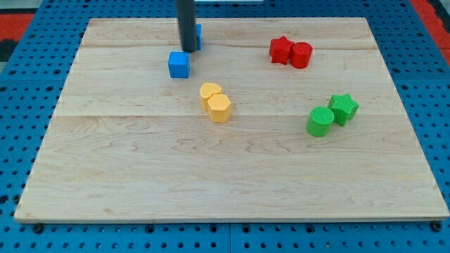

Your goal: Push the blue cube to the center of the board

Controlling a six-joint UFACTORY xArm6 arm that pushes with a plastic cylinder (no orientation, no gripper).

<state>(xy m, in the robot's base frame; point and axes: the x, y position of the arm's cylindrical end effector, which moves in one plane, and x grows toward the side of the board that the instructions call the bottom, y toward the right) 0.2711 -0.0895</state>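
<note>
The blue cube (179, 65) sits on the wooden board (225, 176) in its upper left part, left of and above the board's middle. My dark rod comes down from the view's top edge; my tip (189, 50) ends just above and slightly right of the blue cube, very close to it. A second blue block (198, 36) is mostly hidden behind the rod; its shape cannot be made out.
Two yellow blocks (215, 101) lie touching just below and right of the blue cube. A red star-like block (281, 50) and a red cylinder (301, 55) sit at the upper right. A green cylinder (320, 121) and a green star (344, 107) sit at the right.
</note>
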